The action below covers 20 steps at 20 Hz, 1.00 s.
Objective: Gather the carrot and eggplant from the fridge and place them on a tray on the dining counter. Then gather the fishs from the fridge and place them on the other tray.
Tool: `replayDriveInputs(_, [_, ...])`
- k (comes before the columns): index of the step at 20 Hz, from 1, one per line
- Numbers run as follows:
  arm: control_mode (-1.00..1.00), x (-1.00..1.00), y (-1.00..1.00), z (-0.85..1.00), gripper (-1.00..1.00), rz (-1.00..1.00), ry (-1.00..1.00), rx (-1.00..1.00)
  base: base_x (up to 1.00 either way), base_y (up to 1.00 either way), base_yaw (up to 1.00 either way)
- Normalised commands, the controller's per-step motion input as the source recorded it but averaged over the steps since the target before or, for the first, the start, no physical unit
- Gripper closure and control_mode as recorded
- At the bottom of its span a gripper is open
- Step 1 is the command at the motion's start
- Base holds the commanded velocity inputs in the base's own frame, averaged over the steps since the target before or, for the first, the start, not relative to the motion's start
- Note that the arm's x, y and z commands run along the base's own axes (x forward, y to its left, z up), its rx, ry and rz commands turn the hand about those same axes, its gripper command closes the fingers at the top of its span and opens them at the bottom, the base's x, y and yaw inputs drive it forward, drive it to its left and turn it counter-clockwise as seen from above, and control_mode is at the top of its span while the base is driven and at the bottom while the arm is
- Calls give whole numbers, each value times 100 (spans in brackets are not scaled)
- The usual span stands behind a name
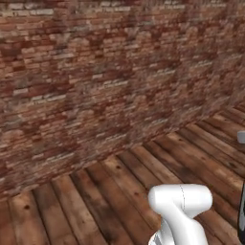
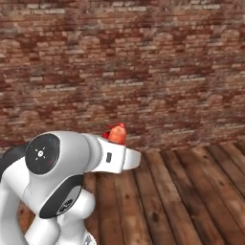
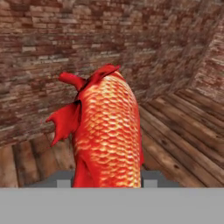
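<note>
- Red-orange and scaly, the fish (image 3: pixel 107 131) stands up between the fingers of my tool (image 3: pixel 107 181), its red fins flaring out to one side in the hand view.
- My tool is closed on the fish, gripping it low on its body; the dark fingertips barely show on either side of it.
- From the right base view, the tip of the same fish (image 2: pixel 117 133) pokes up just behind my white arm (image 2: pixel 72 167), held in the air in front of the brick wall (image 2: pixel 143 72).
- The wall runs across the scene, and dark wooden floor planks (image 1: pixel 191 153) lie below it.
- My arm rises at the bottom of the left base view.
</note>
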Motion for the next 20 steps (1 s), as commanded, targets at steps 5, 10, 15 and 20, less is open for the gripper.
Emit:
replayDriveInputs(5, [100,0,0,0,100,0,0,0,37,-8,-53])
replayDriveInputs(10, [100,0,0,0,100,0,0,0,32,0,-59])
replayDriveInputs(15, [100,0,0,0,100,0,0,0,37,0,-60])
replayDriveInputs(20, [100,0,0,0,100,0,0,0,43,1,-59])
